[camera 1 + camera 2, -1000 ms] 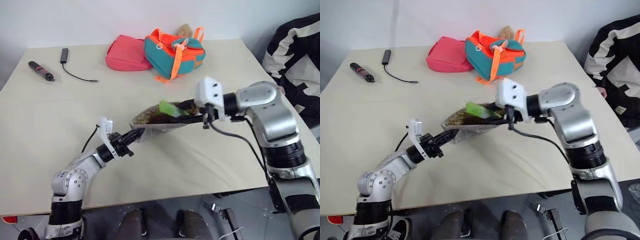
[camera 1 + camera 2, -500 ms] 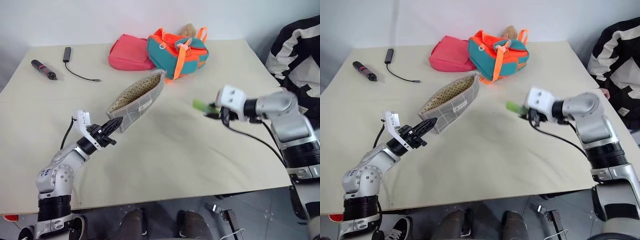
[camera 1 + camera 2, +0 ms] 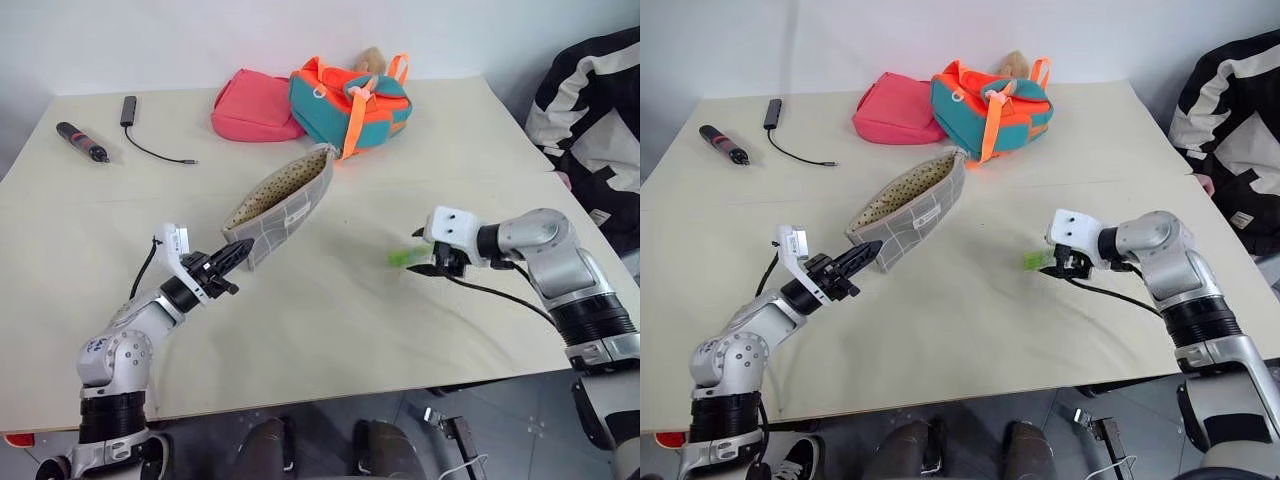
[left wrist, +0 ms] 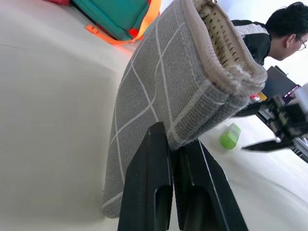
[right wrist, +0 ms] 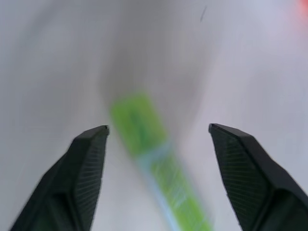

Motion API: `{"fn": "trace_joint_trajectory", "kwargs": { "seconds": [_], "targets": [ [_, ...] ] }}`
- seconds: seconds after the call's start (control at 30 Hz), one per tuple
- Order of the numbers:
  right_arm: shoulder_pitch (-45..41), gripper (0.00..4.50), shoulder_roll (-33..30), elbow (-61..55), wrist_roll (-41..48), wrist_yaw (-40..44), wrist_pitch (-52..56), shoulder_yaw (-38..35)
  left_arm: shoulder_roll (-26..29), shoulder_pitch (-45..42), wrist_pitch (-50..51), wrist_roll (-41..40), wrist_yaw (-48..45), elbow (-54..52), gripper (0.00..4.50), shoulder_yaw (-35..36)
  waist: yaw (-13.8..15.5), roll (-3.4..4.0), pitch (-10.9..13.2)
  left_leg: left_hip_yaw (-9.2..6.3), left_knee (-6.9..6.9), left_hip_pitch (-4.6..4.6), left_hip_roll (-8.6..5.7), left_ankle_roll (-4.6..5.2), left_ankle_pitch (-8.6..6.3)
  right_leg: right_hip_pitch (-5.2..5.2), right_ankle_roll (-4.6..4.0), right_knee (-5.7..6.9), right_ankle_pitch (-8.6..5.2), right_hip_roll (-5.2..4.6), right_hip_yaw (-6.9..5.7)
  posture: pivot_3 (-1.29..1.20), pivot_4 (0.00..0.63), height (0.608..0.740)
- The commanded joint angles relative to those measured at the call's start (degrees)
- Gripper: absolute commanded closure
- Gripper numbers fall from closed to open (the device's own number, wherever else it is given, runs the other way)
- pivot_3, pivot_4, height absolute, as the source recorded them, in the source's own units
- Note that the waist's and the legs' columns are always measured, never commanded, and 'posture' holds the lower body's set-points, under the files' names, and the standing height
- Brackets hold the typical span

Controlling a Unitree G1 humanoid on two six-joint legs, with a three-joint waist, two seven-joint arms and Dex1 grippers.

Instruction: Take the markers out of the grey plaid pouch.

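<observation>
The grey plaid pouch hangs tilted above the table with its mouth open and its speckled lining showing. My left gripper is shut on the pouch's lower corner. A light green marker lies at the table's right side, just in front of my right gripper. That gripper is open, and the marker sits loose between its spread fingers, touching neither. The inside of the pouch is partly in view.
A pink pouch and a teal-and-orange bag lie at the back of the table. A black-and-red tool and a black cable lie at the back left. A person in a black-and-white jacket sits beyond the right edge.
My right gripper carried the green marker out of the pouch, down and to the right, then opened and left it on the table. The left gripper kept its hold on the pouch.
</observation>
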Motion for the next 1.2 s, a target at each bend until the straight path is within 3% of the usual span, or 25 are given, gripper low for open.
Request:
{"fn": "trace_joint_trajectory", "kwargs": {
  "seconds": [0.03, 0.2, 0.4, 0.73, 1.2],
  "targets": [
    [-4.5, 1.11, 1.9, -9.6, 8.7, 0.9, 6.7, -5.2, 2.4, -0.6, 1.7, -0.3, -2.1, -4.2, 4.50, -2.2, 0.0, 0.03, 0.0, 0.01, 0.00, 0.00, 0.00, 0.00, 0.00, -0.01, 0.00, 0.00, 0.00, -0.01, 0.02, 0.00, 0.150, 0.740],
    [-8.3, 1.11, 7.5, -18.0, 11.7, -1.0, 9.6, -2.9, 6.2, -1.7, 3.5, 2.1, -4.1, -6.8, 4.50, -7.3, 0.1, 0.03, 0.0, -0.01, -0.02, -0.01, 0.10, -0.26, -0.16, -0.03, -0.04, 0.00, 0.01, -0.04, 0.03, 0.00, 0.150, 0.740],
    [-10.9, 2.96, 8.0, -15.7, 2.7, 0.0, 1.1, 5.5, 5.0, -5.6, 5.7, 1.7, -2.8, -6.8, 4.50, -9.3, 0.4, 0.02, 0.0, 0.00, 0.01, -0.10, -0.13, -0.16, -0.16, -0.13, -0.01, 0.07, 0.03, -0.03, 0.03, 0.00, 0.150, 0.740],
    [-11.7, 2.96, 9.4, -9.5, -3.8, -1.1, -7.5, 7.9, 3.9, -3.2, 7.8, 0.1, -2.3, -9.4, 4.50, -7.9, 0.0, 0.02, 0.0, 0.05, -0.02, -0.14, -0.10, 0.18, 0.04, -0.12, 0.11, 0.14, 0.09, 0.07, 0.06, 0.00, 0.150, 0.740],
    [-13.2, 2.96, 10.1, -15.0, 5.2, 0.8, 5.1, 2.6, 4.0, -2.3, 7.7, 2.0, -2.5, -10.1, 4.50, -9.2, 0.1, 0.02, 0.0, 0.03, 0.01, -0.13, -0.10, 0.10, -0.01, -0.10, 0.11, 0.11, 0.09, 0.03, 0.06, 0.00, 0.150, 0.740]
  ]
}}
